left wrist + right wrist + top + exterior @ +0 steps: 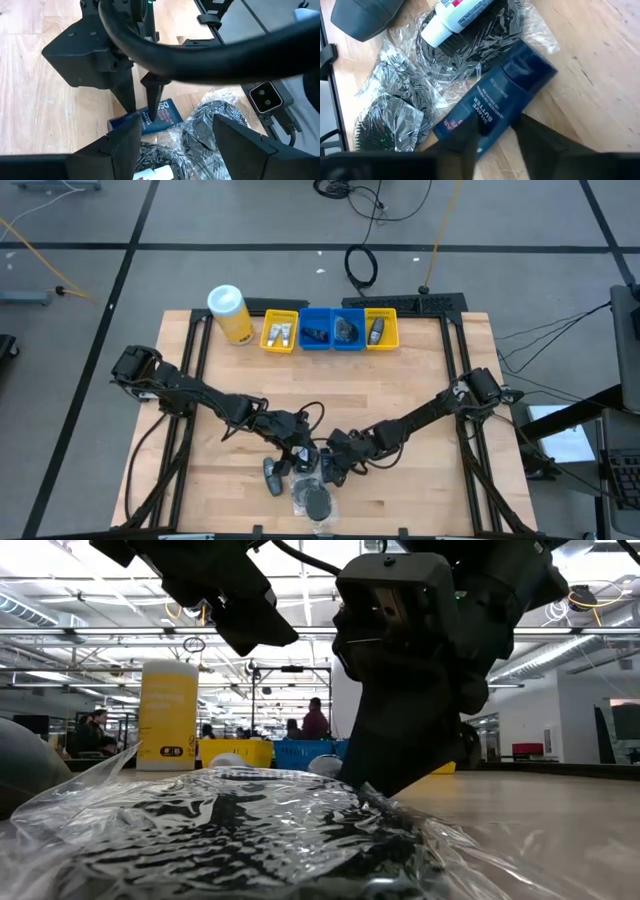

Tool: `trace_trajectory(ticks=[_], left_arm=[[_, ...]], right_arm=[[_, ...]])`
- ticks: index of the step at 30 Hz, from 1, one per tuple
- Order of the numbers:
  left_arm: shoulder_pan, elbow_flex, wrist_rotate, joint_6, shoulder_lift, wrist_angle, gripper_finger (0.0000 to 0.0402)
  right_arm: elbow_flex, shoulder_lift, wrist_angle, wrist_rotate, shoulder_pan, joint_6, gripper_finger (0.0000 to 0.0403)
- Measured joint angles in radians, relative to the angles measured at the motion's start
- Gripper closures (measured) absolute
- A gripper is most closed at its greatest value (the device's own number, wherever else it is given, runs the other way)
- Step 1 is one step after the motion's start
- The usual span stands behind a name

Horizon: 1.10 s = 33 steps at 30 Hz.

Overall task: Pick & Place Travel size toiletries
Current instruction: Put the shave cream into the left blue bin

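A dark blue capped tube lies flat on the wood among black puffs in clear wrap (390, 120) and a white tube (457, 15) that rests on one puff. A dark grey oval bottle (272, 477) lies just to their left. My right gripper (333, 465) points down at the blue tube's near end, its fingers close together. My left gripper (298, 452) hovers open beside it, over the puffs (210, 120) and the white tube (155, 173), touching nothing. In the low view a wrapped puff (230, 840) fills the foreground. My right gripper meets the blue tube at one end (465, 120), coming from above and pointing down. One fingertip (152, 107) stands on the printed face (162, 114) and the other at its edge. The blue tube still lies on the table. The finger hides whether the end is pinched.
A tall yellow canister with a white lid (231, 313) and a row of yellow (279, 331), blue (333, 329) and yellow (381, 329) bins holding items stand along the far edge. Bare wood lies between them and the arms. Both grippers crowd the near-centre pile.
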<state>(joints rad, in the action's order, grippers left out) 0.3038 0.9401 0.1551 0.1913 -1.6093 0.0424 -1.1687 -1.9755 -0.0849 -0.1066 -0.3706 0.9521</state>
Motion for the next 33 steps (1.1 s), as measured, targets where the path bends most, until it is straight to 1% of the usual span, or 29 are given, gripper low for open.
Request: trace_trajectory(ticks=[4, 6, 11, 15, 18, 22, 27, 33], left_arm=[[0.000, 0.000, 0.000, 0.000, 0.000, -0.003, 0.0158], [0.000, 0.000, 0.000, 0.000, 0.000, -0.002, 0.0158], [0.000, 0.000, 0.000, 0.005, 0.000, -0.002, 0.0158], [0.000, 0.000, 0.000, 0.008, 0.000, -0.001, 0.0158], [0.000, 0.000, -0.006, 0.013, 0.000, 0.002, 0.0158], [0.000, 0.000, -0.047, 0.019, 0.000, 0.005, 0.0158], [-0.002, 0.000, -0.118, 0.031, 0.000, 0.009, 0.0158], [-0.003, 0.000, -0.244, 0.036, 0.013, 0.005, 0.0158]], right_arm=[[0.000, 0.001, 0.008, 0.002, 0.000, -0.025, 0.0363], [-0.001, 0.002, 0.009, 0.003, 0.000, -0.038, 0.0389], [-0.001, 0.009, 0.001, 0.005, 0.000, -0.055, 0.0382], [0.002, 0.043, -0.029, 0.003, 0.012, -0.111, 0.0397], [0.003, 0.079, -0.078, -0.006, 0.031, -0.148, 0.0398], [0.004, 0.108, -0.146, -0.024, 0.059, -0.187, 0.0400], [0.003, 0.132, -0.179, -0.024, 0.099, -0.253, 0.0400], [0.003, 0.148, -0.200, -0.023, 0.159, -0.321, 0.0401]])
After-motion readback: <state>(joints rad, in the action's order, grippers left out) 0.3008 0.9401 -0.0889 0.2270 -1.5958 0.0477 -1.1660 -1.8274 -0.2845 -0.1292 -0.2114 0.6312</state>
